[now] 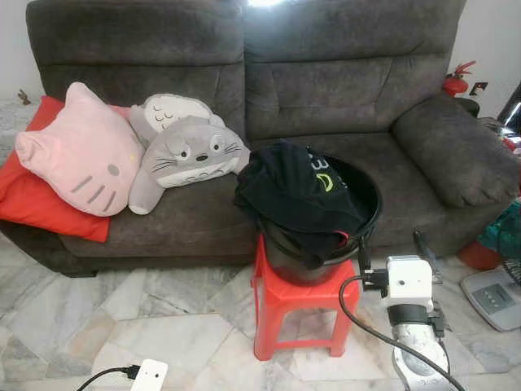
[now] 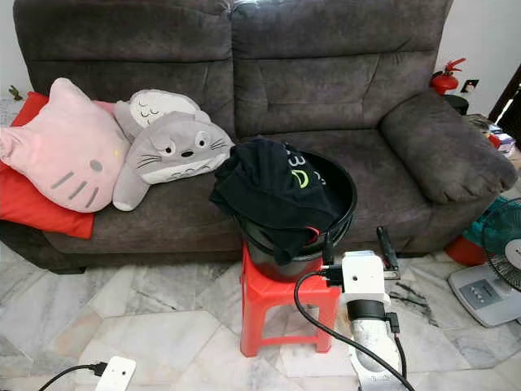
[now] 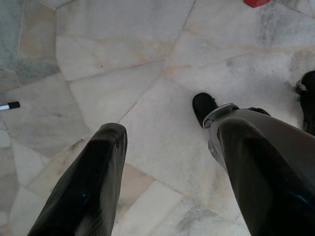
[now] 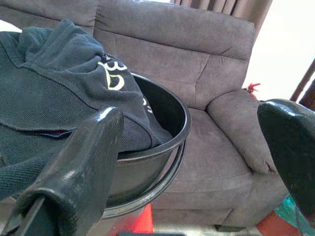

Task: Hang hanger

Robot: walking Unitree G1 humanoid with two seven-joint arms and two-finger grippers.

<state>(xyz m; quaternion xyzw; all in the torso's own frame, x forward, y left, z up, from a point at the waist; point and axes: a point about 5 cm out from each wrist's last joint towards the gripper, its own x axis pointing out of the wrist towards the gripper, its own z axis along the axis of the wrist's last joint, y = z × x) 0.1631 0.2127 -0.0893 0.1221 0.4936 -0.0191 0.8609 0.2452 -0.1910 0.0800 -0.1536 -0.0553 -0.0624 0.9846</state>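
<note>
A black plastic basket (image 1: 370, 204) stands on a red stool (image 1: 281, 297) in front of the sofa. A black garment (image 1: 289, 191) with a green print is heaped in it and hangs over the near rim. A small red edge (image 2: 312, 230) peeks out under the cloth; I cannot tell what it is. My right gripper (image 1: 393, 248) is open just to the right of the basket at rim height, one finger (image 4: 93, 147) close to the basket wall. My left gripper (image 3: 170, 130) hangs open over the marble floor, its wrist (image 1: 149, 375) low at my left.
A grey sofa (image 1: 342, 90) fills the back, with a pink cat cushion (image 1: 81, 151), a grey plush (image 1: 183, 155) and a red cushion (image 1: 37, 199) on its left seat. A fan (image 2: 505, 261) and its white base (image 2: 480, 295) stand at the right. A fire extinguisher (image 1: 457, 80) stands behind the armrest.
</note>
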